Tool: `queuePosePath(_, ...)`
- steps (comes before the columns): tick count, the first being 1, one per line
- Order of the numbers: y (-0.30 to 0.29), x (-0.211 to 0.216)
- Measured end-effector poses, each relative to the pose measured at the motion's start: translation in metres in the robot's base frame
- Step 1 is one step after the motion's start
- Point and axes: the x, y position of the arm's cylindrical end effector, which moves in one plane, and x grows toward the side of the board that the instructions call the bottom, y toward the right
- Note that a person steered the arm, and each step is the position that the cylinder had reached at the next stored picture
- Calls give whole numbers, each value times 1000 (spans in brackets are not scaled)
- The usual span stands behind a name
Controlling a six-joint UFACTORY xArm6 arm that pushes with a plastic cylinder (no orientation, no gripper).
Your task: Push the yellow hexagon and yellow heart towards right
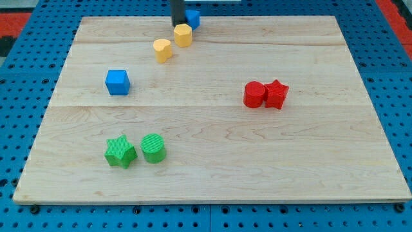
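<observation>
The yellow hexagon (183, 35) sits near the view's top edge of the wooden board (212, 161). The yellow heart (162, 49) lies just to its lower left, close but apart. My tip (177, 25) stands at the hexagon's upper left corner, touching or nearly touching it. The rod comes down from the view's top.
A blue block (192, 17) sits right behind the rod at the top edge. A blue cube (117, 82) is at the left. A red cylinder (254, 94) and red star (277, 94) touch at the right. A green star (120, 152) and green cylinder (153, 147) sit at the lower left.
</observation>
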Motion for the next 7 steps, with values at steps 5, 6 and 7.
queuePosePath(5, -154, 60)
queuePosePath(6, -139, 90)
queuePosePath(7, -95, 95)
